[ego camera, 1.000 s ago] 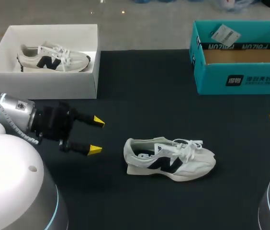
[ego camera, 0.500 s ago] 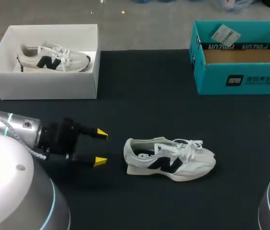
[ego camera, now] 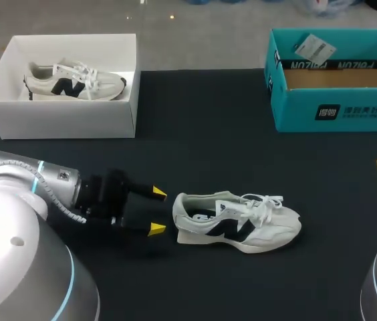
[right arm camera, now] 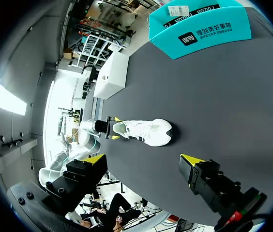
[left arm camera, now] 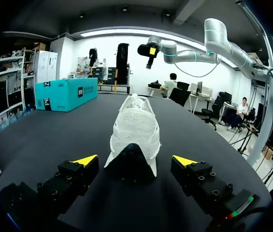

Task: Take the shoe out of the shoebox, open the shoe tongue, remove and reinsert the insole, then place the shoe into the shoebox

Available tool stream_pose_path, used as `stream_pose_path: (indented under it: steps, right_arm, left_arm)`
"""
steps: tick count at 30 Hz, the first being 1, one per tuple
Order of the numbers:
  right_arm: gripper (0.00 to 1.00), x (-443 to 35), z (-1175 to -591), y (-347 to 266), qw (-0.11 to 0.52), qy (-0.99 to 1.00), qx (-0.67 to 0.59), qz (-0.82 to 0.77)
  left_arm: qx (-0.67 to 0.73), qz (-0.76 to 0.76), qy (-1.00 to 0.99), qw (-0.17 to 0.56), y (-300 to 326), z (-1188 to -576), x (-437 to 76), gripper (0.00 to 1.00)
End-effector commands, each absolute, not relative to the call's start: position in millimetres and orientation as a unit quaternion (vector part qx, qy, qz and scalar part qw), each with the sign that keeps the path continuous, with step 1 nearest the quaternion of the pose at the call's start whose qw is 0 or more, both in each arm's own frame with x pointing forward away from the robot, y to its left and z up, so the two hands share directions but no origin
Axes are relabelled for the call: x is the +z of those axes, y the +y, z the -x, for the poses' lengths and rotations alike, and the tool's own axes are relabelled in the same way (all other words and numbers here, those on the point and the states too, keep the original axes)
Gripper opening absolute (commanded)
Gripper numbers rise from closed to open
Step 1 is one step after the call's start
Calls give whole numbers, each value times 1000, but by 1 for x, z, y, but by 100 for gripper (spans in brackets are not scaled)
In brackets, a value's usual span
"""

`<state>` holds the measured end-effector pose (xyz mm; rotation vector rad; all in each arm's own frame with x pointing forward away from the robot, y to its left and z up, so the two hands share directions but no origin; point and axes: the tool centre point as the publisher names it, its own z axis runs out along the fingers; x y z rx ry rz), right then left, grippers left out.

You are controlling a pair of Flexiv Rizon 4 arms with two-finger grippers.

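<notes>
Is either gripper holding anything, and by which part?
Nothing is held: the left gripper is open by the heel of the shoe; right gripper is open and empty.

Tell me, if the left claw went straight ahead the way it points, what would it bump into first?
The white shoe, heel first. The left claw is open and points at the heel, which lies just ahead of it, roughly centred in the gap. Nothing else shows in that line.
</notes>
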<state>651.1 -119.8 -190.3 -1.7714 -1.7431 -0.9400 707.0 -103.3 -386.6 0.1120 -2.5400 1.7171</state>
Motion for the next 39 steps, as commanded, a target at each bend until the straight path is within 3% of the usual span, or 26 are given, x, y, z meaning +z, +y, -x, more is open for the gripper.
stream_pose_path:
  steps: [1, 19, 39]
  right_arm:
    - [100, -190, -650, -119, 238, -637, -343, 648]
    - [100, -190, -650, -119, 238, -637, -343, 648]
    - [100, -190, -650, -119, 238, -637, -343, 648]
  left_arm:
    - [555, -35, -830, 48, -123, -712, -400, 100]
    - [566, -16, -823, 40, -156, -705, -430, 100]
    - [572, -25, -820, 24, -158, -714, -429, 100]
